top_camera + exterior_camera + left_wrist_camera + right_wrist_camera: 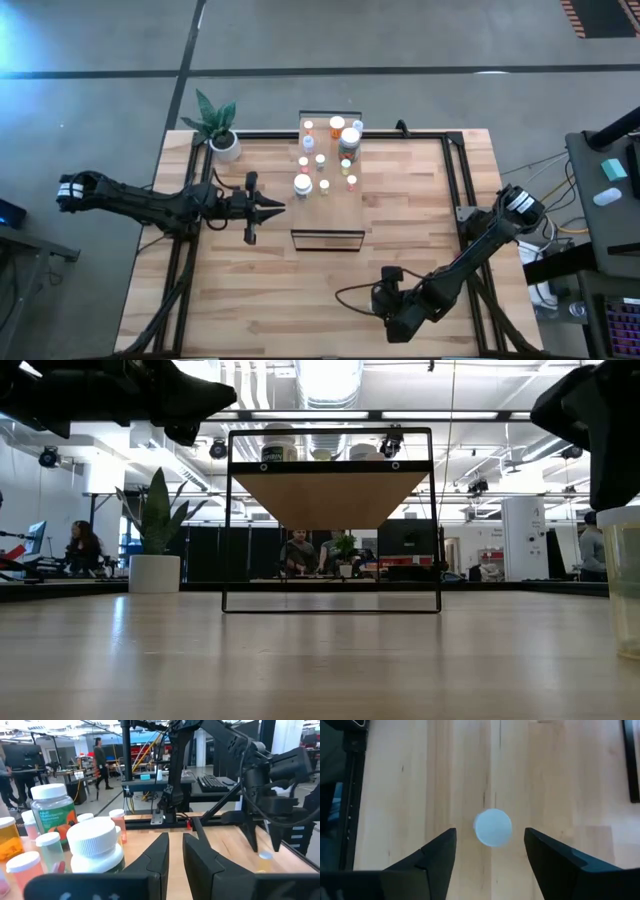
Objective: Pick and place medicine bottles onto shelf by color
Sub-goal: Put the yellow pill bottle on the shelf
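You already have about a dozen small white-capped medicine bottles (322, 160), orange, white and clear, standing on the light-wood, black-framed shelf (340, 212), so most of the placing looks done; whether the colours are properly grouped is hard to tell. One white-capped bottle (492, 827) stands on the slatted wooden table (420, 200) near its front edge, directly under your right gripper (490, 851), whose fingers are spread apart above it, holding nothing. Your left gripper (275, 208) waits beside the shelf, fingers nearly together and empty.

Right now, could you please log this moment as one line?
left gripper: shut, beside shelf | right gripper: open above bottle | bottle: on table
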